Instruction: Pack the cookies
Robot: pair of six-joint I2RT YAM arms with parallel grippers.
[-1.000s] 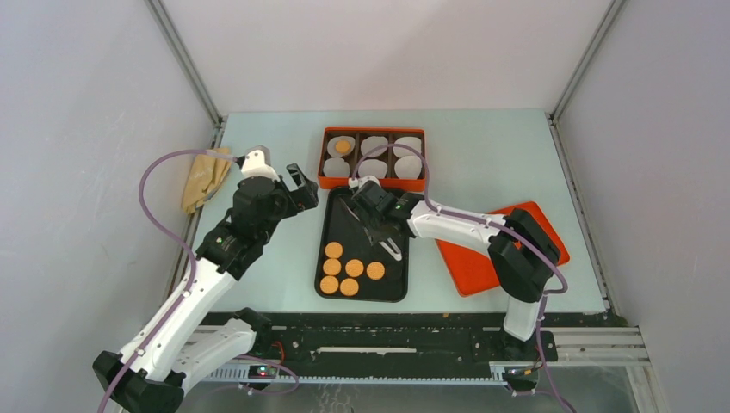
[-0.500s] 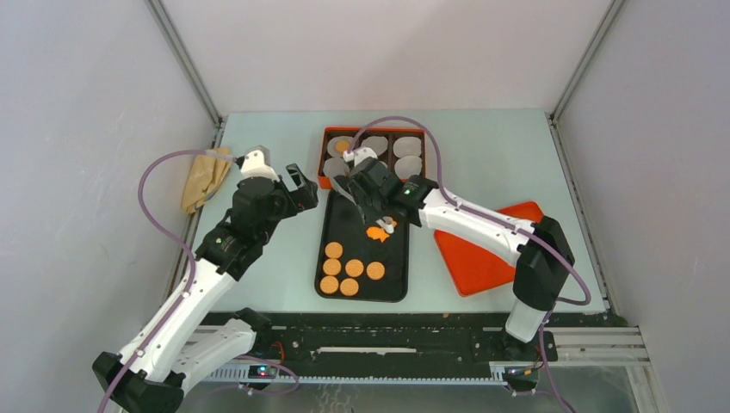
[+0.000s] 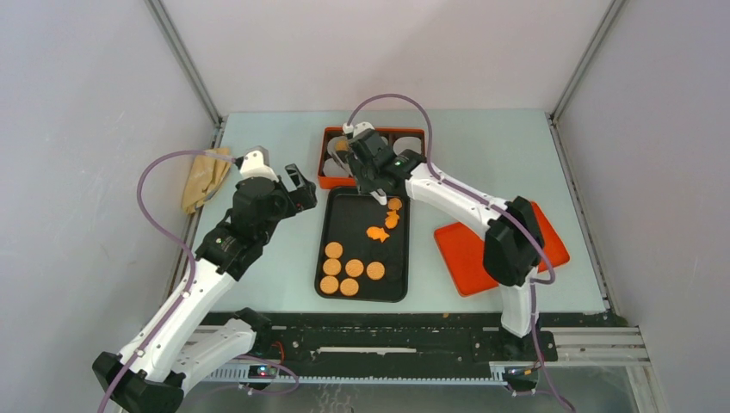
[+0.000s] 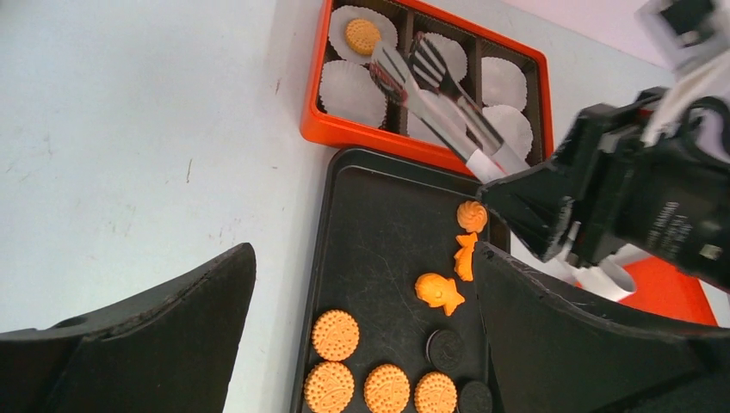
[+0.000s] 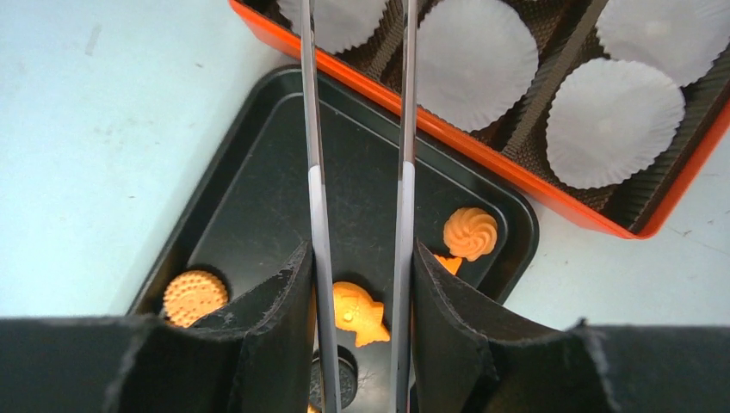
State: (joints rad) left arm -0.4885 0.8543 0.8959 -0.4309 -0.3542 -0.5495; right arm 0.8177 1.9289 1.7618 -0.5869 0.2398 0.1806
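Note:
Several round orange cookies [image 3: 344, 268] and two dark ones [image 4: 443, 347] lie at the near end of the black tray [image 3: 344, 224]. A fish-shaped orange piece [image 4: 437, 292] and a swirl piece [image 4: 472, 215] lie further back on it. One orange cookie [image 4: 362, 34] sits in a paper cup of the orange box [image 4: 344, 138]. My right gripper [image 3: 368, 168] is shut on metal tongs [image 4: 448, 112]; their empty tips reach over the box's back-left cups. My left gripper [image 3: 297, 188] is open and empty, above the tray's left edge.
The orange box holds white crinkled paper cups [image 5: 469, 64] in its compartments. An orange lid [image 3: 469, 258] lies on the table right of the tray. A tan cloth [image 3: 202, 176] lies at the far left edge.
My right arm has swung back from over the tray to the box, turning the tongs toward the cups. The fish and swirl pieces now show on the tray. The left arm has not moved.

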